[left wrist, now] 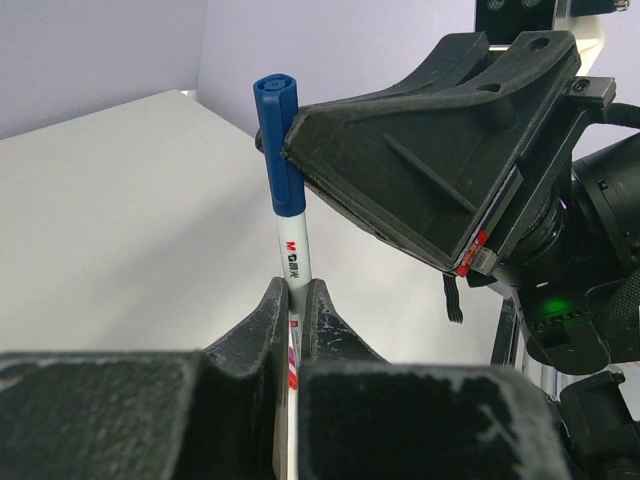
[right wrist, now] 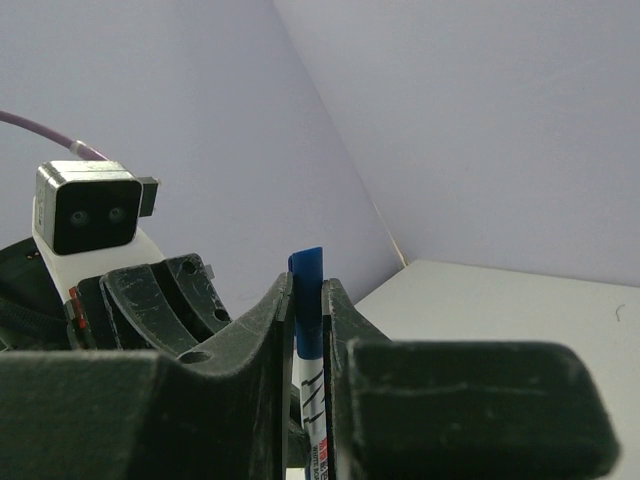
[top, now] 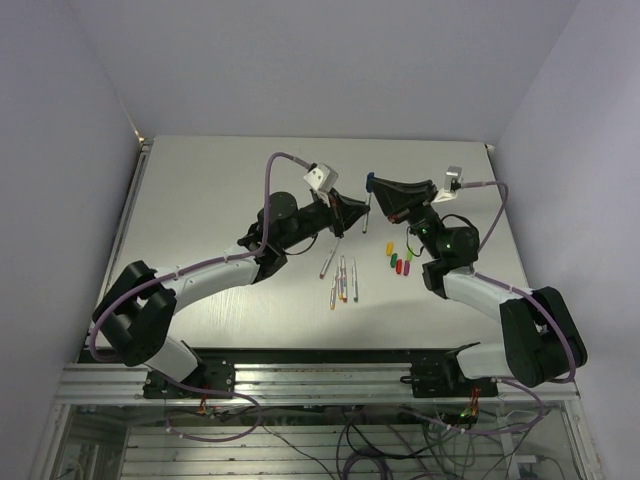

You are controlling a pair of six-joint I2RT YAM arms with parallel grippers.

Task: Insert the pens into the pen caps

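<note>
Seemingly the first pairing is nearing completion. The left gripper (left wrist: 293,300) is clamping narrowly on a white pen (left wrist: 292,245), which is standing upright in the middle of the left wrist view. The right gripper (right wrist: 308,290) is pinching tight on the blue cap (left wrist: 276,150), which is sitting over the pen's upper end. In the overhead view this pair is hanging above the table (top: 220,180), just above the centre of the frame.

Below it, near the middle of that view, the other pens (top: 342,280) are lying in a loose cluster (five, as far as I can count). To their right the loose caps (top: 398,262) are waiting: yellow, green, red and magenta. So by my reckoning most of the job is remaining.

Whether the blue cap is seating fully is hard to judge, since the right fingers are covering part of it. The held pen's lower end is sticking out below the left fingers, but its tip colour is showing too small to read. The coloured ends of the pens on the table are showing too small to match confidently to caps.
</note>
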